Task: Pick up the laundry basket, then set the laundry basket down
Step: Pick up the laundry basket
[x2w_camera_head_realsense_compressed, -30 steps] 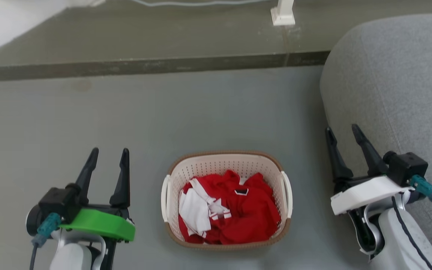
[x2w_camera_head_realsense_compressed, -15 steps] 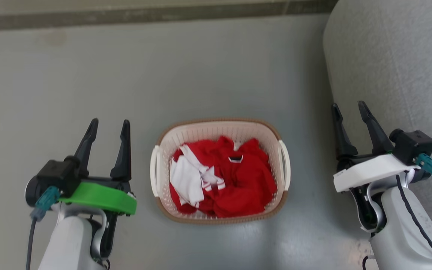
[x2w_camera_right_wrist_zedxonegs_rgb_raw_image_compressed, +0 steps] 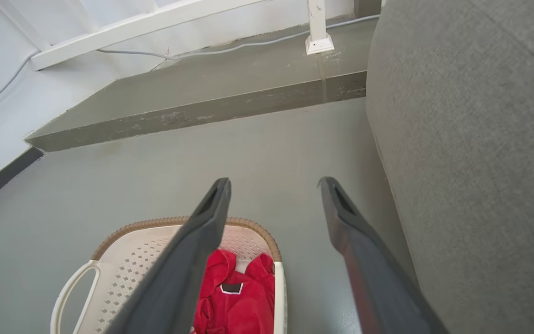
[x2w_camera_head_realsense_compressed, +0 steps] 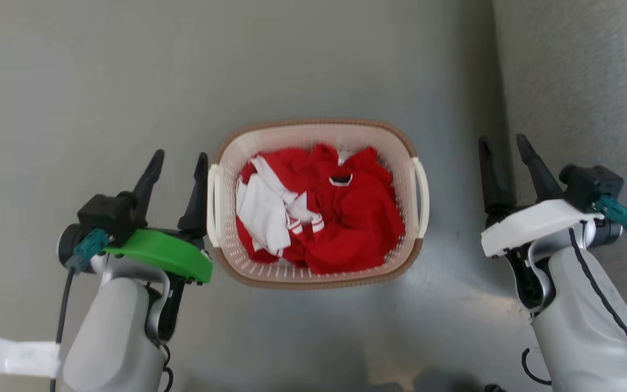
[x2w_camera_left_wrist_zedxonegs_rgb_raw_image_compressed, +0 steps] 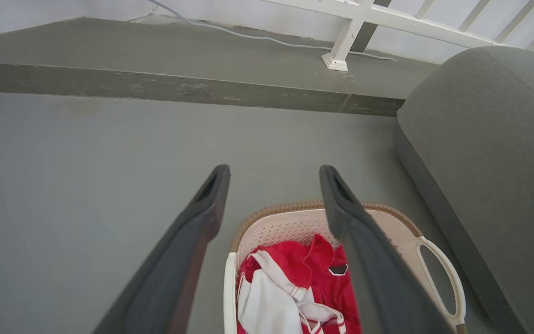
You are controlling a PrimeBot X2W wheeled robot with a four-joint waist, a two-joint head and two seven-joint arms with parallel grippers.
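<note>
My head camera looks straight down on a grey floor (x2w_camera_head_realsense_compressed: pixel 101 81). The laundry basket (x2w_camera_head_realsense_compressed: pixel 313 129) stands on it between my two arms. It is cream perforated plastic with a brown woven-look rim, partly filled with a crumpled red garment (x2w_camera_head_realsense_compressed: pixel 357 223) and a white cloth (x2w_camera_head_realsense_compressed: pixel 262 209). On my right, a grey upholstered seat (x2w_camera_head_realsense_compressed: pixel 580 81) runs along the edge of the picture, near the basket but apart from it.

My left gripper (x2w_camera_head_realsense_compressed: pixel 180 159) is released, its two dark fingers spread and empty. Its inner finger lines up just beside the basket's left handle (x2w_camera_head_realsense_compressed: pixel 213 204). From above I cannot tell whether it touches, and my left wrist camera suggests I am above the rim. My right gripper (x2w_camera_head_realsense_compressed: pixel 502 142) is also released and empty, and a strip of bare floor separates it from the right handle (x2w_camera_head_realsense_compressed: pixel 424 190).

As I judge it, neither part of the task is done. The basket sits flat on the floor with both handles free, so the pick-up has not begun and I am at the approach. What is left is to bring each gripper onto its handle, close, raise the basket level with both arms, then lower it and let go. The right arm has more ground to cover than the left.
</note>
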